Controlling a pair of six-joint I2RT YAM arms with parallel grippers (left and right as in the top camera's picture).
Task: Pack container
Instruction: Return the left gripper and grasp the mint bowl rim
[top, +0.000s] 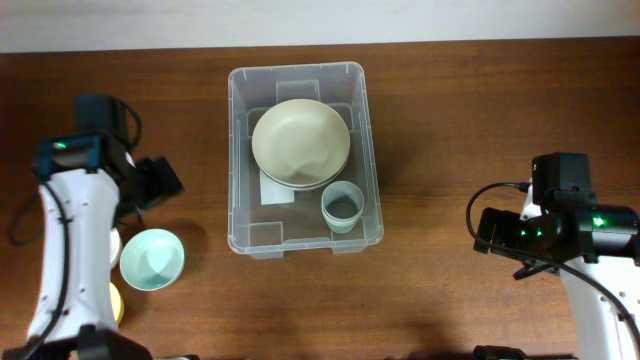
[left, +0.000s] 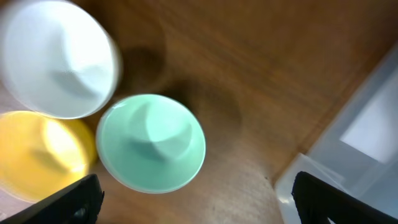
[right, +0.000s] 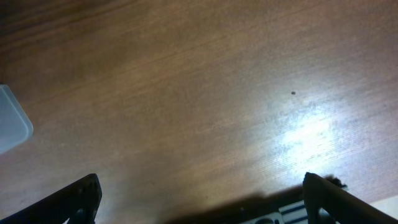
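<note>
At the middle of the brown wooden bench (top: 480, 100) stands the large clear plastic rectangular container (top: 297, 68), and we find it partly packed. A stack of wide cream-coloured bowls (top: 300, 140) fills its far half. A small pale green cup (top: 342, 206) stands upright in its near right corner.

Three pieces lie outside on the bench, well to the left of the container: a round mint-green bowl (top: 152, 259), a round white bowl (left: 59, 59) and a round yellow bowl (left: 40, 152). We judge the packing roughly half done, with these three left to go in.

The left claw (left: 199, 202) hangs over the mint-green bowl, its fingers spread wide with nothing between them. The right claw (right: 202, 202) is equally wide and empty. It sits over bare wood to the right of the container, and only a corner of the container shows at the edge of its view.

Much is hard to read. From overhead the left arm (top: 65, 230) covers most of the white bowl and the yellow bowl. The left wrist view is blurred, and it cuts off the yellow bowl at the frame edge. We cannot count the bowls in the stack or tell whether the three outside bowls touch. A white label (top: 277, 190) on the container floor is mostly covered by the stack.
</note>
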